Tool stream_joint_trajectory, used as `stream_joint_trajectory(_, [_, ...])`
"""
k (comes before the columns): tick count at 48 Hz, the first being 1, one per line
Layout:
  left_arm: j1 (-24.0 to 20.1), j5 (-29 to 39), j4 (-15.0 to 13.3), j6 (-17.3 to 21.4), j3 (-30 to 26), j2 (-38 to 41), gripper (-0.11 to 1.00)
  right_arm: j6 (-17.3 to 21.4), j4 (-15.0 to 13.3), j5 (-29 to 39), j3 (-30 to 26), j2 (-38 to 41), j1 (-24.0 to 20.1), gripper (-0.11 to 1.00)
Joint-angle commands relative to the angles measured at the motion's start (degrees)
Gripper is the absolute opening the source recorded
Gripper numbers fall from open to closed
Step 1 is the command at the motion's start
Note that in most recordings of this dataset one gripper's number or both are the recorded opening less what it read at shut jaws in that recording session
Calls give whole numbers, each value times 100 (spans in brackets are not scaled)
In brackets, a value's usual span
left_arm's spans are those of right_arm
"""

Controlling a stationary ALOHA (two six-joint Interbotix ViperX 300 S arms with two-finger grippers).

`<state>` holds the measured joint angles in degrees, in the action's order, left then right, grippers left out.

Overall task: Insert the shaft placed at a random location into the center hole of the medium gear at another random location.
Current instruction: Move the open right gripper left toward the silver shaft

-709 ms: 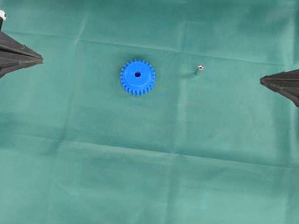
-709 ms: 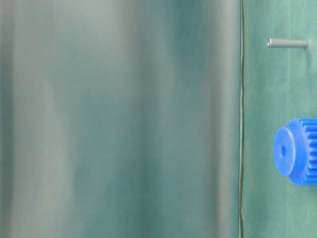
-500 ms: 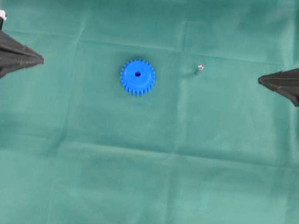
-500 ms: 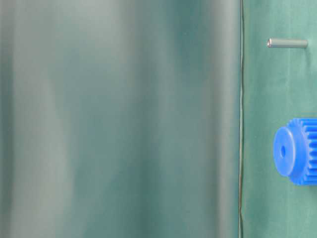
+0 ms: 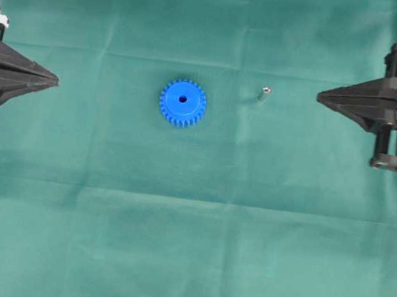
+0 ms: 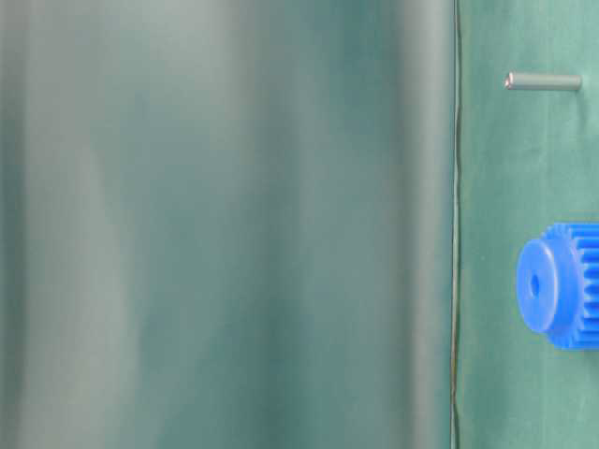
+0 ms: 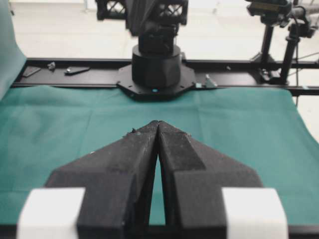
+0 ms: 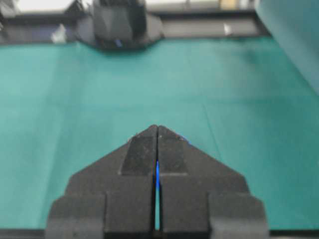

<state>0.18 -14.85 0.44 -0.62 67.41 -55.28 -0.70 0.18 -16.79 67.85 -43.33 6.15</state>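
Green cloth (image 5: 187, 247) covers your table, where the medium gear (image 5: 182, 102) lies flat left of centre with its center hole (image 5: 183, 98) facing up and unfilled. Your shaft (image 5: 264, 94) rests on the cloth to its right, well apart from it. Both your left gripper (image 5: 52, 79) and right gripper (image 5: 322, 97) are clenched with nothing between their fingers, each clear of both parts.

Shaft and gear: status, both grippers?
Left gripper shut, empty. Right gripper shut, empty, pointing at the shaft. Shaft upright on cloth, apart from the gear; hole empty. Nothing between.
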Motion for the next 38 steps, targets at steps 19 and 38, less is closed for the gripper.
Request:
stream_joint_trajectory(19, [9,9,18,-9,-132,53,0,-26,35,-1213,-185,2153,694,86])
stream_joint_trajectory(38, [0,114,18,0,-123,62,0,-35,105,-1951,-360,3586,809,86])
